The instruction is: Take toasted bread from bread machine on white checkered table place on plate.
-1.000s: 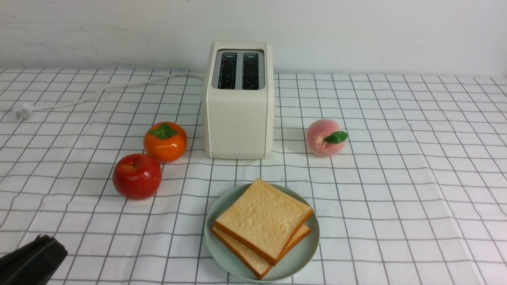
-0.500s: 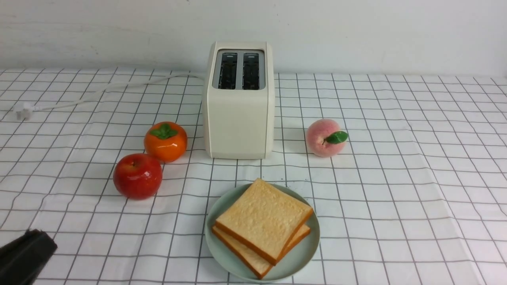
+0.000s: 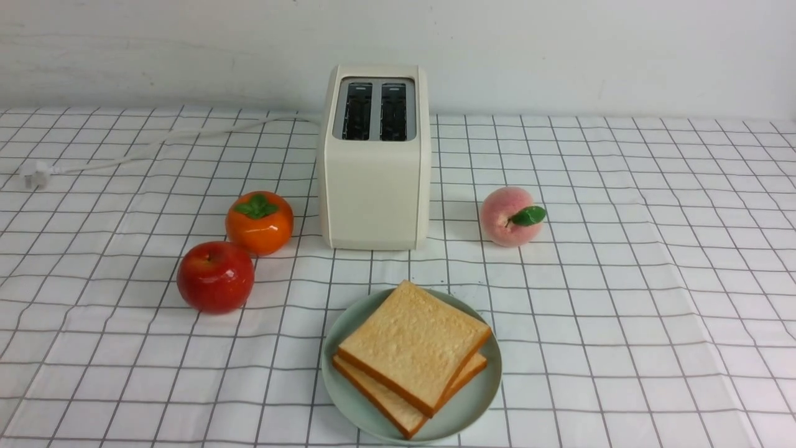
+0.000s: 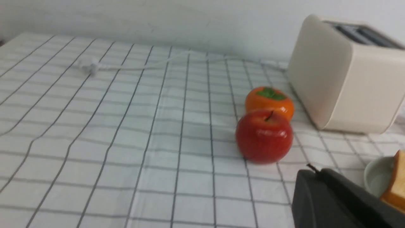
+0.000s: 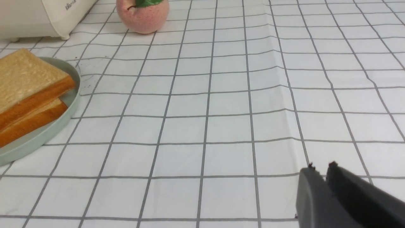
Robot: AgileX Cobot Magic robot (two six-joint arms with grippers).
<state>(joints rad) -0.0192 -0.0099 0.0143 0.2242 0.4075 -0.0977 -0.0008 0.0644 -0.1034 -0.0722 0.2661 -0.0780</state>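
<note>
Two slices of toasted bread (image 3: 413,345) lie stacked on the mint-green plate (image 3: 465,410) at the front of the white checkered table (image 3: 622,280). Behind it the cream bread machine (image 3: 375,186) stands with both slots dark. Neither gripper shows in the front view. In the left wrist view my left gripper (image 4: 312,169) is shut and holds nothing, held well above the cloth with the plate's edge (image 4: 375,175) and the toast (image 4: 397,180) beside it. My right gripper (image 5: 320,166) has its tips slightly apart, nothing between them, far from the toast (image 5: 25,82) and plate (image 5: 47,133).
A red apple (image 3: 216,277) and an orange persimmon (image 3: 259,222) sit left of the bread machine, a pink peach (image 3: 510,216) to its right. The white cord runs to a plug (image 3: 34,174) at the far left. A white wall closes the back.
My left gripper has slid back out of the front view's lower left corner and closed fully. The toast, plate and fruit have not moved.
</note>
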